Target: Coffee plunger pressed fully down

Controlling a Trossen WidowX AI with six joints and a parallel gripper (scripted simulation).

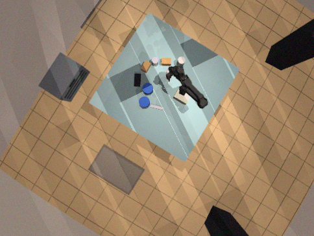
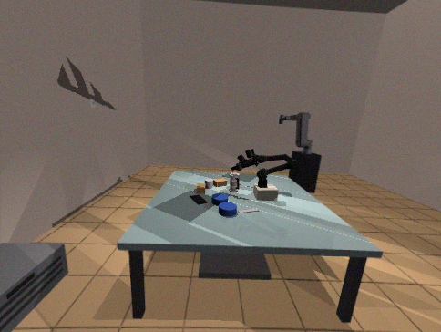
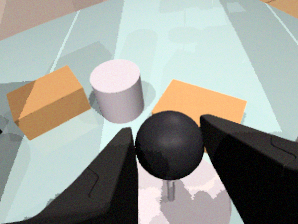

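Observation:
The coffee press (image 2: 233, 184) stands upright on the table (image 2: 273, 228), with its dark handle on the right in the exterior view. Its pale lid (image 3: 150, 200) shows below the fingers in the wrist view. The round black plunger knob (image 3: 170, 150) sits above the lid, with a length of thin metal rod (image 3: 171, 191) showing between them. My gripper (image 3: 166, 130) (image 2: 233, 169) is shut on the knob from both sides, above the press. The lower rod and the filter are too small or hidden to make out.
Two orange blocks (image 1: 145, 66) (image 1: 166, 61) and a pale cylinder (image 1: 155, 61) (image 3: 117, 95) stand near the press. A white round item (image 1: 181, 60) is beside the arm. Two blue round items (image 1: 148, 88) (image 1: 144, 102), a black slab (image 1: 137, 80) and a pale strip (image 1: 156, 107) lie farther off.

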